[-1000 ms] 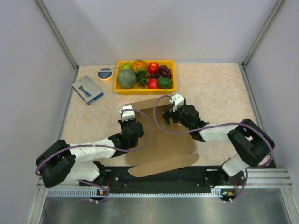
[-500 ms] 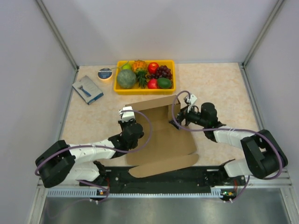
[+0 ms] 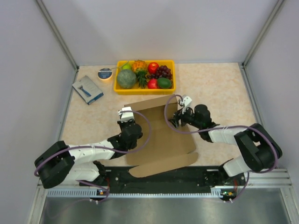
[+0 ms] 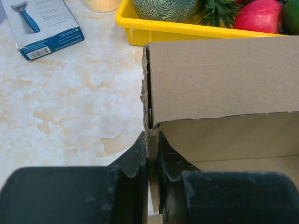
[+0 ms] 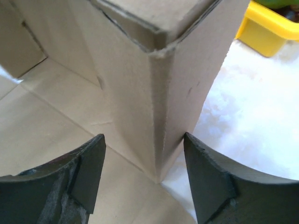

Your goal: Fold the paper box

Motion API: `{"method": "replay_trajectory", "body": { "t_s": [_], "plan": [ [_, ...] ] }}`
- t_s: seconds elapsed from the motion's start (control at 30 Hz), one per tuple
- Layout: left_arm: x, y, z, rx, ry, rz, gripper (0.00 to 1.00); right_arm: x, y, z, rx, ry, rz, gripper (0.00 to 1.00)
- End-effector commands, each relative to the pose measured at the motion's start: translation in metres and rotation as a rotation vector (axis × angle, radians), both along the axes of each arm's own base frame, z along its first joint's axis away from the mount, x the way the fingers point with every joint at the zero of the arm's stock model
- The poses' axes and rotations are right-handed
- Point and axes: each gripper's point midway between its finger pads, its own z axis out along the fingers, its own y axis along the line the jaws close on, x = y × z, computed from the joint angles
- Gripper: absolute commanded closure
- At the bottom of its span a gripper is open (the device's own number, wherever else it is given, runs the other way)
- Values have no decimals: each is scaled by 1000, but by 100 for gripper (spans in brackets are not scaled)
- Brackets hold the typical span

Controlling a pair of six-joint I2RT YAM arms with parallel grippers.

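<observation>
The paper box (image 3: pixel 159 140) is brown cardboard lying partly flat mid-table, with its back wall (image 4: pixel 219 79) raised. My left gripper (image 3: pixel 126 115) is shut on the wall's left corner edge, and the left wrist view shows the cardboard pinched between the jaws (image 4: pixel 152 149). My right gripper (image 3: pixel 176 119) is at the box's right rear corner. In the right wrist view that upright corner (image 5: pixel 161 112) stands between the spread fingers, gripper (image 5: pixel 144 140) open. The right fingertip (image 5: pixel 196 154) is close to the outer wall.
A yellow tray (image 3: pixel 145 90) of fruit stands just behind the box, its rim (image 4: pixel 187 32) close to the raised wall. A blue-and-grey packet (image 3: pixel 87 89) and a tape roll (image 3: pixel 105 73) lie at the back left. The box's near flap (image 3: pixel 163 165) hangs over the arm bases.
My right gripper drew back to the right from the box corner, then came in again around it. The left gripper kept its hold and did not move.
</observation>
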Motion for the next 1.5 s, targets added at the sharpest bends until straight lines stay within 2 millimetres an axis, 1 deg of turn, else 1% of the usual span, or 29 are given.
{"method": "replay_trajectory", "body": {
  "t_s": [0.0,0.07,0.1,0.17,0.2,0.23,0.3,0.43,0.5,0.53,0.57,0.63,0.73,0.77,0.8,0.83,0.87,0.97,1.0,1.1,1.13,1.17,1.23,1.27,1.3,1.33,1.4,1.43,1.47],
  "plan": [
    [2,-5,6,-40,-22,-14,100,26,16,16,-45,-127,-82,40],
    [3,-6,8,-40,-25,-10,100,32,18,14,-64,-147,-119,47],
    [3,-6,8,-39,-24,-12,100,32,22,15,-63,-149,-129,58],
    [3,-7,10,-46,-27,-14,100,39,22,17,-72,-149,-193,69],
    [4,-7,10,-47,-28,-13,100,35,29,17,-81,-155,-199,81],
    [4,-8,11,-50,-31,-11,100,42,22,19,-99,-174,-275,85],
    [5,-9,11,-51,-30,-11,100,39,30,18,-115,-192,-301,89],
    [4,-8,9,-54,-27,-4,100,44,29,14,-131,-187,-370,90],
    [4,-8,9,-56,-27,-4,100,48,28,15,-125,-189,-395,76],
    [4,-7,8,-55,-26,-4,100,50,23,16,-126,-197,-428,68],
    [4,-7,9,-57,-26,-5,100,51,18,16,-126,-207,-446,56],
    [3,-6,7,-49,-25,-3,100,54,15,17,-133,-215,-463,53],
    [2,-5,5,-48,-24,-5,100,60,18,21,-130,-231,-437,53],
    [2,-5,5,-48,-23,-5,100,63,17,22,-137,-247,-435,53],
    [2,-5,5,-49,-22,-6,100,66,18,26,-127,-260,-434,58],
    [2,-4,5,-54,-24,-3,100,67,23,23,-128,-256,-411,64],
    [2,-5,5,-56,-24,-4,100,70,24,25,-122,-255,-403,80],
    [2,-5,6,-60,-23,-7,100,71,27,21,-129,-236,-396,98],
    [2,-5,5,-57,-22,-5,100,73,19,19,-144,-226,-441,100],
    [1,-4,4,-64,-21,6,100,76,7,24,-94,-191,-554,100],
    [1,-4,4,-67,-21,9,100,77,8,26,-78,-191,-565,100],
    [2,-5,5,-73,-23,8,100,79,7,16,-97,-167,-582,100],
    [2,-6,3,-73,-14,10,100,80,11,11,-107,-166,-581,100],
    [2,-7,3,-76,-12,8,100,79,12,2,-130,-156,-581,100],
    [2,-7,3,-80,-12,13,100,81,6,-4,-163,-144,-627,100],
    [1,-7,2,-77,-10,16,100,82,11,-3,-161,-135,-646,100],
    [0,-8,1,-88,-7,21,100,81,0,-10,-208,-117,-720,100],
    [-1,-6,-1,-86,-2,24,100,80,5,-5,-212,-122,-746,100],
    [-1,-8,-2,-90,-1,23,100,80,1,-4,-239,-139,-781,100]
  ]
}}
